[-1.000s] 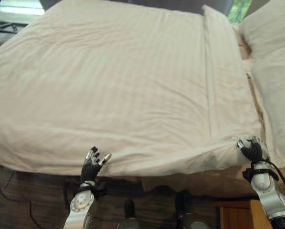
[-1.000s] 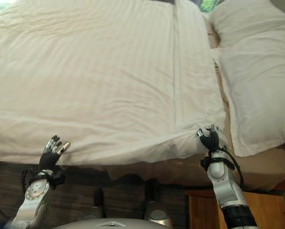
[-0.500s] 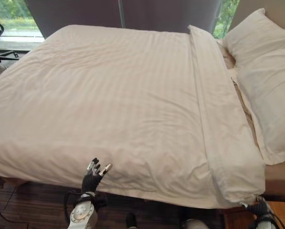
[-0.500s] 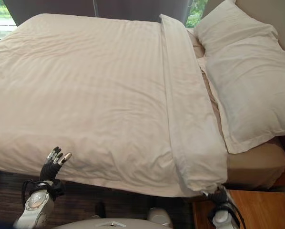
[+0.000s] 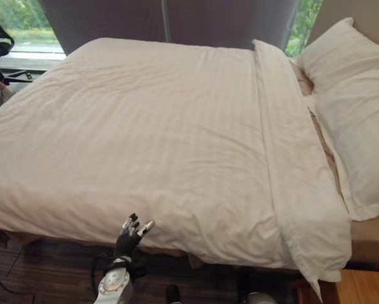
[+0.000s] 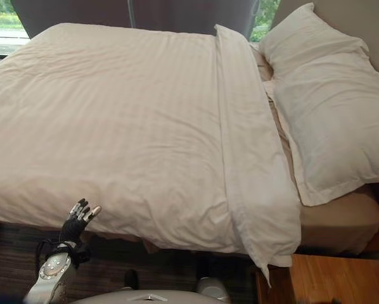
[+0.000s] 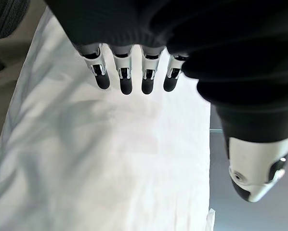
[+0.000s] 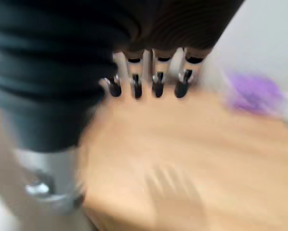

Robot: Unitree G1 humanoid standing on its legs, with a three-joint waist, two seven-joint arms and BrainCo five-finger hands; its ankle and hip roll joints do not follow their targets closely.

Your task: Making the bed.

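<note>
A white striped duvet (image 5: 151, 139) lies spread over the bed, with a folded band (image 5: 284, 145) across its head end. Its near right corner (image 5: 316, 278) hangs loose over the bed's edge. Two white pillows (image 5: 354, 107) lie at the right, the near one flat on the beige sheet (image 6: 341, 221). My left hand (image 5: 129, 231) is raised at the near edge of the duvet, open, its straight fingers (image 7: 124, 79) just short of the cloth. My right hand (image 8: 157, 79) is open too, held above a wooden top (image 8: 182, 159) with nothing in it.
A wooden nightstand (image 6: 329, 278) stands by the bed's near right corner, with something purple (image 8: 255, 94) on it. Dark curtains (image 5: 208, 19) and windows lie beyond the bed. Dark floor (image 5: 44, 272) runs along the near side.
My right hand has let go of the duvet's near right corner and dropped out of the eye views. The camera has tilted up. The left hand has hardly moved.
</note>
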